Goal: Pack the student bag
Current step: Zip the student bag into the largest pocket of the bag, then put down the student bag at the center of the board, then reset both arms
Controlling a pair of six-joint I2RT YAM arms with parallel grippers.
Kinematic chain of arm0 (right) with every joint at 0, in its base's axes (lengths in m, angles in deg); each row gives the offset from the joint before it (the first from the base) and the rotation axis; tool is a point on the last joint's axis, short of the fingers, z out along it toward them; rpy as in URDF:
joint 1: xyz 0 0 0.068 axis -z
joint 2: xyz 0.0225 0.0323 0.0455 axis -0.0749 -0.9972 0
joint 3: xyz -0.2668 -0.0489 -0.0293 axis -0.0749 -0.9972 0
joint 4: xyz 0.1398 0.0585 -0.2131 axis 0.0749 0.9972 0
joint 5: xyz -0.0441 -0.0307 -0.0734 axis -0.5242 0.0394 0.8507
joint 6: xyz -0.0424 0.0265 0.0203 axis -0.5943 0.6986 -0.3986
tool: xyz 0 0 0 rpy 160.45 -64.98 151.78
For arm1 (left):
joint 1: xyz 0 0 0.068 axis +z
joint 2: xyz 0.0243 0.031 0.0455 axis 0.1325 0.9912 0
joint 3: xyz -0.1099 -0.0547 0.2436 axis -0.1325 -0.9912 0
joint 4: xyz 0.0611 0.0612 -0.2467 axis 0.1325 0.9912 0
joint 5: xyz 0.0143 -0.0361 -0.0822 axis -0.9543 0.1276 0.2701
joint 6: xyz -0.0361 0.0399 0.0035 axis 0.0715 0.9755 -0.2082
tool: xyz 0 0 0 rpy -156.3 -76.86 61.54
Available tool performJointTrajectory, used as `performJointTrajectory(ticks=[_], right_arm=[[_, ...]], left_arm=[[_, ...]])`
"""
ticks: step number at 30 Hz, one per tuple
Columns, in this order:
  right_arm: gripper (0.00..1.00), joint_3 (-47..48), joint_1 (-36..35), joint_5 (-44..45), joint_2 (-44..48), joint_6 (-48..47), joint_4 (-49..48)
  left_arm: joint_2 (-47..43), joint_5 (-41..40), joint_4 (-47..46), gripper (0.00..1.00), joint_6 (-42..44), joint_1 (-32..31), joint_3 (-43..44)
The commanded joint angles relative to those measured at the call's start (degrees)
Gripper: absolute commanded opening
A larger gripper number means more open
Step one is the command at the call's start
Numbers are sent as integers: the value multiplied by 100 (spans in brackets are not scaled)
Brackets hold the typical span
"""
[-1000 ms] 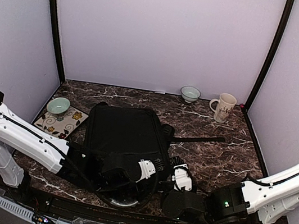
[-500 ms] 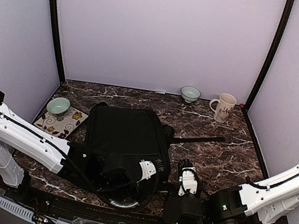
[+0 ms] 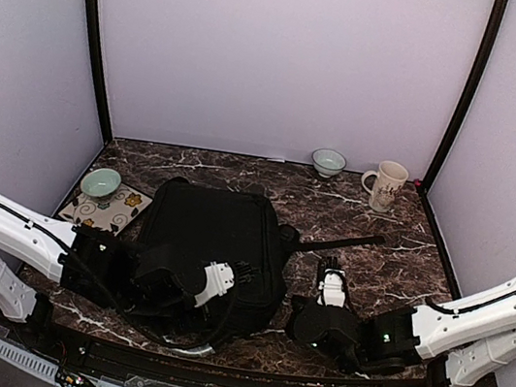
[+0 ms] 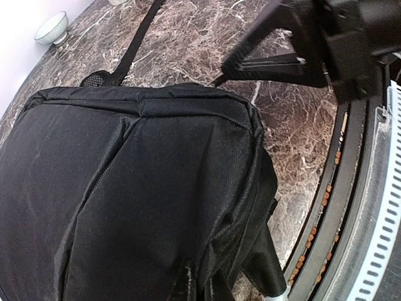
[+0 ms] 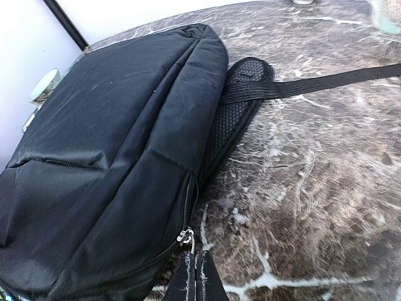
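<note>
Black bag (image 3: 217, 236) lies flat on the worktop (image 3: 394, 264), left of centre. My L hand (image 4: 200, 285) is clamped on fabric at the bag's near edge. R hand (image 5: 195, 269) is closed, tips right by the zip pull (image 5: 184, 236); can't tell if touching.

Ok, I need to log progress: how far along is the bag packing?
Nearly done, it seems: the black backpack lies flat with its side zipper looking closed up to the zipper pull. In hand: the left pincer pinches the bag's near edge; the right pincer, shut, sits just below the pull. Left: any last stretch of zip, hidden from view; contents cannot be seen.
</note>
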Motion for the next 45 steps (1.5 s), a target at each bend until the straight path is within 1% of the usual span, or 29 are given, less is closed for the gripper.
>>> performJointTrajectory(ticks=[1,3,5,11,12,13,15,16,17,18,20,23,26,28,30,33,34,36,38,40,41,42,45], right_arm=[[0,-598,627,-292,86,-1018,-1129],[0,-678,809,-480,-24,-1127,-1373],[0,-656,865,-500,-160,-1163,-1408],[0,-396,916,-585,-290,-1102,-1070],[0,-369,961,-669,-239,-1057,-948],[10,-363,1009,-723,-158,-1039,-859],[43,-336,1072,-722,70,-1082,-683],[58,-283,1125,-712,206,-1120,-541],[73,-202,1207,-705,392,-1153,-337],[88,-82,1340,-684,519,-1219,-8],[99,142,1570,-608,781,-1386,326],[100,380,2329,-717,1189,-1869,706],[100,605,3080,-673,1547,-2181,928],[100,685,3328,-612,1683,-2580,817],[100,750,3418,-750,1690,-3312,612],[100,887,3671,-95,1585,-3610,791],[100,791,3920,-162,1602,-4092,517],[100,596,4463,-865,1647,-4714,158],[100,358,5038,-1474,1698,-5057,-226],[100,42,5604,-1719,1749,-5294,-741],[100,-169,5868,-1943,1764,-5448,-1095],[100,-386,6126,-2095,1778,-5601,-1494],[100,-1078,6686,-2360,1732,-6053,-2493]], left_arm=[[-646,309,43,0,-174,-31,-160],[-775,348,30,0,-175,-33,-220],[-856,292,47,0,-169,-31,-257],[-942,-48,162,0,-232,-28,-340],[-968,-135,167,9,-267,-28,-358],[-974,-245,188,37,-312,-28,-364],[-990,-450,216,83,-343,-31,-362],[-995,-569,226,96,-359,-29,-354],[-1007,-689,237,98,-364,-20,-341],[-1022,-864,268,99,-368,-2,-312],[-1054,-1152,323,99,-324,114,-244],[-1171,-1328,368,98,-233,593,-158],[-1461,-1619,-14,98,-123,1256,-297],[-1716,-2057,-487,98,-41,1666,-619],[-2071,-2259,-1095,98,207,2023,-997],[-2425,-2266,-1686,98,487,2895,-1387],[-2528,-2207,-1945,98,584,3199,-1534],[-2709,-2106,-2611,99,734,3738,-1884],[-2855,-2031,-3147,99,928,4102,-2266],[-2867,-2139,-3922,99,1332,4429,-2589],[-2816,-2159,-4262,99,1489,4597,-2714],[-2716,-2122,-4497,99,1553,4918,-2790],[-2143,-1816,-4618,99,1244,5798,-2828]])
